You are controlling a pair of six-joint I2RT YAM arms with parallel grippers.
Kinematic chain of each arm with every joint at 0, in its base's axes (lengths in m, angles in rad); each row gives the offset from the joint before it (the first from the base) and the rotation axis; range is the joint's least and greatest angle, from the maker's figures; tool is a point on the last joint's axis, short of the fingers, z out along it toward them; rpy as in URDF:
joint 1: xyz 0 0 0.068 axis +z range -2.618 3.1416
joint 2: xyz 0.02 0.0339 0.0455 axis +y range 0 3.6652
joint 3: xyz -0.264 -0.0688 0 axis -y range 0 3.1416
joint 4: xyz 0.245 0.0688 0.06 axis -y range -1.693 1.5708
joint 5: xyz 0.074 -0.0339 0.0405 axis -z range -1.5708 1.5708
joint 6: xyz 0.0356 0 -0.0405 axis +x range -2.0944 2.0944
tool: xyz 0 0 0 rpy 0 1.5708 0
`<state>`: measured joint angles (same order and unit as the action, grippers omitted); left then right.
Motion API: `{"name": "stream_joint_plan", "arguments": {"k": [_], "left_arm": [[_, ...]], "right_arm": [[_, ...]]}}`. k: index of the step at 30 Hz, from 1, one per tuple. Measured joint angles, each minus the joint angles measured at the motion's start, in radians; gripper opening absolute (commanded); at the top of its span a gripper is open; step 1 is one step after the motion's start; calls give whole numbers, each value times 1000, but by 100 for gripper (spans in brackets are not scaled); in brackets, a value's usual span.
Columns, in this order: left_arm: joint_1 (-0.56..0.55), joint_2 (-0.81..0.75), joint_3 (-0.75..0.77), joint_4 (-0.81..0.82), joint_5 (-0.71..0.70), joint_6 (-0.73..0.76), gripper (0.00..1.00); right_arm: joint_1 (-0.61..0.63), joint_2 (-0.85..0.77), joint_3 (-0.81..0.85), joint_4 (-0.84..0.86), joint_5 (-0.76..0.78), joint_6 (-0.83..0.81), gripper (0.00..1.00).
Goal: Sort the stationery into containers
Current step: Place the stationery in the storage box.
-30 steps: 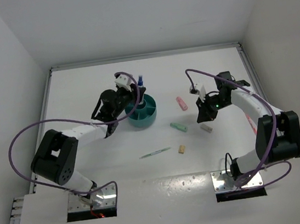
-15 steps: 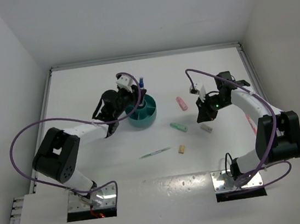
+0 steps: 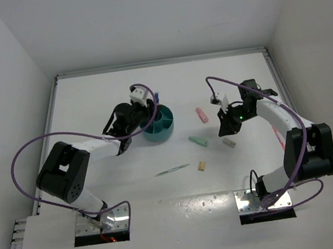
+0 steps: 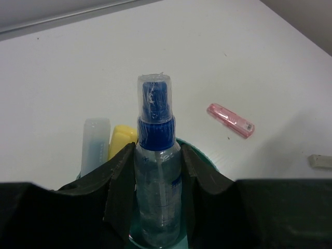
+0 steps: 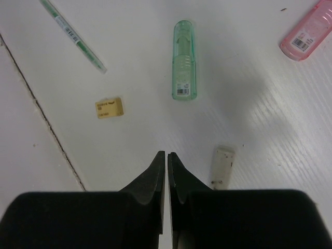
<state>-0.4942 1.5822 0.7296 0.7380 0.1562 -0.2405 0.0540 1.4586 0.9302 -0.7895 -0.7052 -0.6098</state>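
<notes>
Tube: blue-capped tube [image 4: 154, 129] stood upright over teal organiser [image 3: 169, 131], left of centre.
Left gripper [image 4: 156, 161]: clamped on its body.
Right gripper [image 5: 166, 158]: closed, empty, near beige stick [image 5: 222, 167].
Risk: released tilted, it could catch the rim and topple.

Bright, diffuse light falls evenly on the white table [image 3: 168, 93], and shadows are soft and faint. Small glints mark the blue-capped tube [image 4: 155, 171].

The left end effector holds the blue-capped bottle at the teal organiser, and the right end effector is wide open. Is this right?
Not quite. The right wrist view shows the right end effector shut and empty. The left end effector does hold the blue-capped bottle at the teal organiser.
</notes>
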Motion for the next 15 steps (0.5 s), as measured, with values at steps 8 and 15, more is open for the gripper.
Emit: {"name": "stream_joint_plan", "arguments": {"k": [8,15], "left_arm": [[2,0,-15,-23,-10,-3,48],[6,-19,-15,-59,-16,-4,56]], "right_arm": [[0,0,0,-1,0,0,6],[0,2,0,-2,0,0,15]]}}
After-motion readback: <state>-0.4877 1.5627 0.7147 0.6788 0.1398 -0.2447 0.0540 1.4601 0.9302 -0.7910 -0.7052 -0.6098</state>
